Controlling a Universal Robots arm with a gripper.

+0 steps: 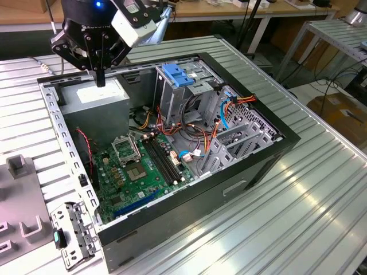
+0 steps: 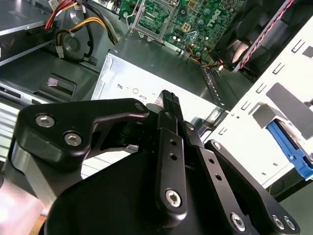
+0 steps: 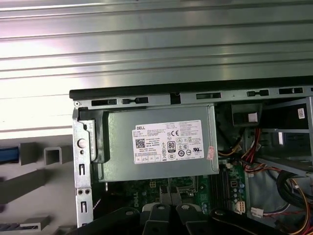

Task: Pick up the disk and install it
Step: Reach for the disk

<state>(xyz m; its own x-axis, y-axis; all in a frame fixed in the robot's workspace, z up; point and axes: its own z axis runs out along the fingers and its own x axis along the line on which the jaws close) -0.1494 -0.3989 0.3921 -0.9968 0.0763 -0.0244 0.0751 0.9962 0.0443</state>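
My gripper [image 1: 100,79] hangs over the far corner of the open computer case [image 1: 269,152], on the exterior view's left. Its fingers are shut with nothing between them, the tips just above the grey power supply box [image 1: 94,94] with the white label. In the second wrist view the shut fingers [image 2: 169,100] point at that box [image 2: 146,73]. A bright blue edge of the disk [image 2: 289,149] shows beyond the case's white side rail, outside the case. The first wrist view catches a strip of the same blue disk [image 3: 9,154] by the grey fixture blocks.
Inside the case are the green motherboard [image 1: 143,163], bundled cables [image 1: 198,134] and a metal drive cage topped by a lighter blue ridged latch [image 1: 178,74]. A grey fixture with blocks [image 1: 20,189] lies on the ribbed metal table [image 1: 298,212], on the exterior view's left.
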